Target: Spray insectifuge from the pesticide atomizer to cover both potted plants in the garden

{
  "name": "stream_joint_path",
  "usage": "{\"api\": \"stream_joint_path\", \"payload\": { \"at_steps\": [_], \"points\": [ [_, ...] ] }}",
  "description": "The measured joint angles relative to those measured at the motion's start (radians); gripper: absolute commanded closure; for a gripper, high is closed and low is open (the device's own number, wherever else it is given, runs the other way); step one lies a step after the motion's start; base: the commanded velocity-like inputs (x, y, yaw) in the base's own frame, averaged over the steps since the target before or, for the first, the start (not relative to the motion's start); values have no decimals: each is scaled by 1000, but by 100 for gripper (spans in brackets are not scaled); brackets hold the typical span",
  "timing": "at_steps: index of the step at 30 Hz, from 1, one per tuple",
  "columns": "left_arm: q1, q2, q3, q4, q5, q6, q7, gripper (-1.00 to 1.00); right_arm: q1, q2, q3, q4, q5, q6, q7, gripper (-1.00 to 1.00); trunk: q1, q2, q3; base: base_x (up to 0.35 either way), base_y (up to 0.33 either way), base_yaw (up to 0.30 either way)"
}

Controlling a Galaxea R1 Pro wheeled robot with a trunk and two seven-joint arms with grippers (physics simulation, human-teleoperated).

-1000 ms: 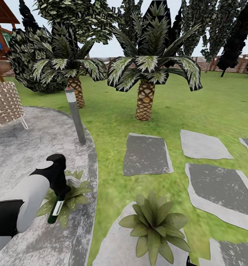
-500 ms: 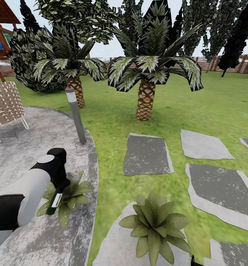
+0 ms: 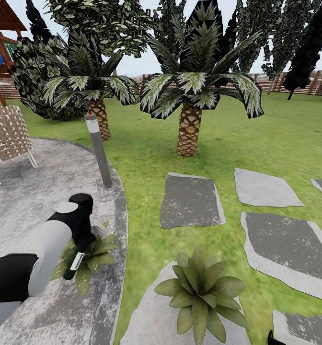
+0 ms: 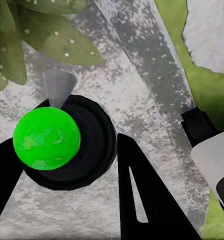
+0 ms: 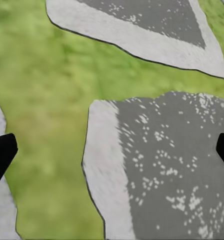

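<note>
Left gripper [image 3: 80, 245]: at the near left of the head view, over the patio edge, its fingers [image 4: 142, 195] clenched on the pesticide atomizer [image 3: 74, 262].
Pesticide atomizer: a slim dark green bottle with a white label, hanging tilted below the left gripper, over the patio just beside the leaves of the left potted plant [image 3: 91, 251]. In the left wrist view its end shows as a bright green ball in a dark round ring [image 4: 47, 138] between the black fingers.
Left potted plant: a low rosette of pointed green leaves on the grey paved patio [image 3: 36, 191], close to the patio's curved edge; speckled leaves [image 4: 37, 45] show past the bottle in the left wrist view.
Right potted plant [image 3: 199, 292]: a second rosette, near centre, standing on a pale stepping stone [image 3: 151, 316], well apart from the atomizer.
Right gripper [image 5: 112, 150]: its fingers [image 5: 2, 155] are spread wide with nothing between them, over grass and a grey stepping stone [image 5: 162, 170]; a dark tip shows at the near right edge of the head view.
Lamp post [image 3: 97, 148]: grey, upright at the patio's far edge, beyond the left plant.
Palms [image 3: 189, 124]: two on the lawn, farther off, with a brown slatted fence [image 3: 276, 81] behind them.
Wicker chair [image 3: 7, 139]: on the patio at far left.
</note>
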Motion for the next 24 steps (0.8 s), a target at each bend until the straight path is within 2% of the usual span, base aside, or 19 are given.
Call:
{"api": "stream_joint_path", "payload": {
  "at_steps": [1,2,3,5,8,17,24],
  "points": [
    [3,-6,-5,0,-3,0,0,100,0,-6,-7,1,0,-1,0,-100,0,0,0,0,0,0],
    [4,-43,-107,1,-2,0,1,100,0,-63,-40,1,4,1,0,-100,0,0,0,6,0,0],
    [9,-59,-111,1,-1,1,0,100,0,-156,-53,1,-2,-2,1,-100,0,0,0,76,0,0],
    [17,-68,-114,1,-1,2,0,100,0,-147,-45,1,2,0,0,-100,0,0,0,188,0,0],
    [23,-68,-114,0,2,3,0,100,1,-147,-47,1,2,-1,1,-100,0,0,0,160,0,0],
    [34,-72,-114,-9,-1,5,1,100,0,-137,-46,-4,1,-1,2,-100,0,0,-2,12,0,51],
    [34,-74,-113,-11,-4,7,1,100,0,-136,-47,-4,1,-1,0,-100,1,0,-10,-230,-73,182]
  ]
}}
